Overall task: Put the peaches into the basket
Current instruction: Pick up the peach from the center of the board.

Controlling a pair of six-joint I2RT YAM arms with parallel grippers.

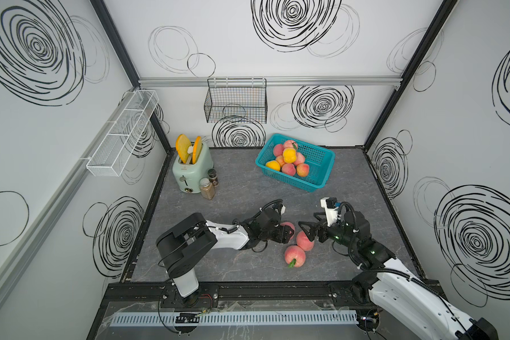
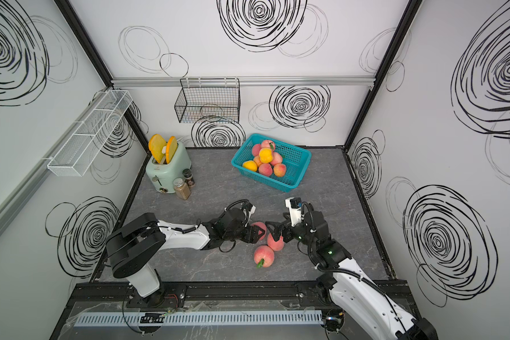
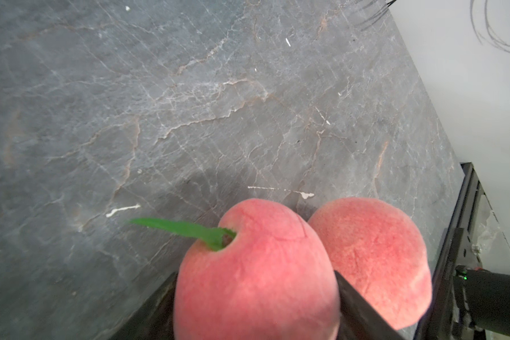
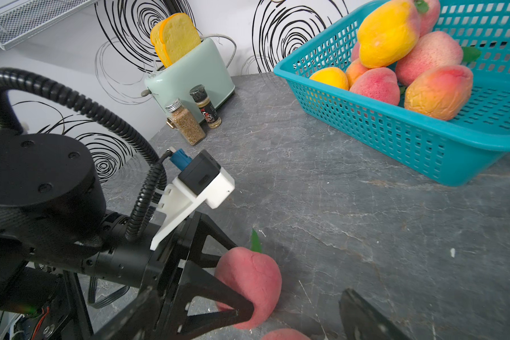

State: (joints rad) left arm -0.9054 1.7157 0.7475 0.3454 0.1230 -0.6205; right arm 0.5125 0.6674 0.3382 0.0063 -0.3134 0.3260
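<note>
My left gripper [image 1: 287,232] [image 3: 256,275] is shut on a pink-red peach [image 1: 289,226] [image 3: 248,253] with a green stem, low over the table; its jaws press both sides. A second peach [image 1: 305,241] [image 3: 371,259] lies right beside it, and my right gripper [image 1: 309,232] stands open above it. A third peach [image 1: 295,255] [image 2: 264,256] lies nearer the front. The turquoise basket [image 1: 320,167] [image 4: 380,126] at the back right holds several peaches [image 1: 289,160], pink and yellow.
At the back left stand a mint toaster [image 1: 190,169] with orange-yellow slices and two spice jars [image 1: 208,188]. A black wire basket [image 1: 236,101] hangs on the back wall and a white mesh rack [image 1: 121,141] on the left wall.
</note>
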